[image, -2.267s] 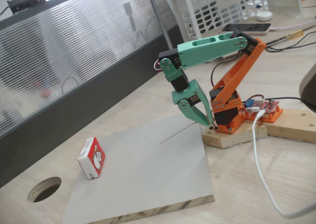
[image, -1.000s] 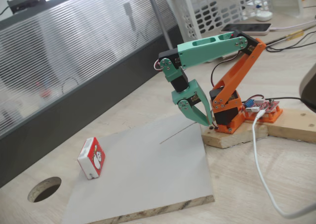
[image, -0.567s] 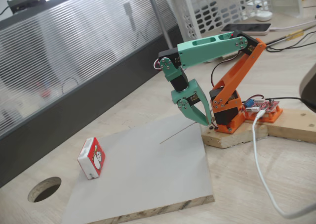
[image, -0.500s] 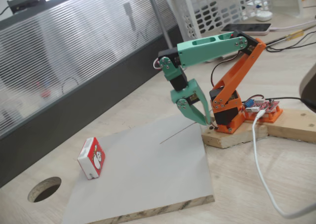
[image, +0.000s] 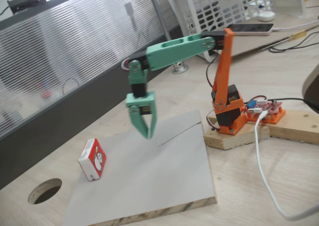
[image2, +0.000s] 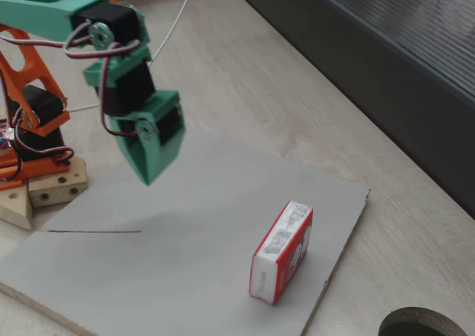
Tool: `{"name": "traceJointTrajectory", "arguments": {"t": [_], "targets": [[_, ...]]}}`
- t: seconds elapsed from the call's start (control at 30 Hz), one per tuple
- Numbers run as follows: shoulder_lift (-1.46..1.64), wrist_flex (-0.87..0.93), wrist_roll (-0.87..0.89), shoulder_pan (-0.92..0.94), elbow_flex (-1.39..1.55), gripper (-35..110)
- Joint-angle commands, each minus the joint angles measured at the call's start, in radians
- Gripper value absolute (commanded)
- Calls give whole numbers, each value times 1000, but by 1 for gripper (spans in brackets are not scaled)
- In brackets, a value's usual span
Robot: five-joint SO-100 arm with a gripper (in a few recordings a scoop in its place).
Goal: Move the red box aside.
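The red box (image: 92,159), a small red carton with white sides and a white cartoon figure, stands on edge near the left corner of the grey board (image: 149,181). In the other fixed view the red box (image2: 282,251) sits near the board's (image2: 185,269) right edge. My green gripper (image: 148,134) hangs point-down above the middle of the board, well to the right of the box and apart from it. Seen from the other side, the gripper (image2: 148,179) is up and left of the box. Its fingers are together with nothing between them.
A round hole (image: 45,190) is cut in the table left of the board. The arm's orange base (image: 228,111) stands on a wooden block beside a red circuit board (image: 267,109) and a white cable (image: 264,171). A dark panel runs along the table's far edge.
The arm has swung out from beside its base and stretched left over the board, carrying the gripper toward the box. The box has not moved.
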Motion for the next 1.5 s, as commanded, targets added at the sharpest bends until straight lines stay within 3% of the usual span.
{"name": "traceJointTrajectory", "arguments": {"t": [0.0,0.37,1.07,1.2,1.47], "targets": [[-160,-20,20,-8,-196,4],[-589,-8,20,48,-670,4],[-911,-32,20,48,-1068,4],[-971,-175,20,48,-1186,4],[-1017,-750,18,37,-1266,4]]}}
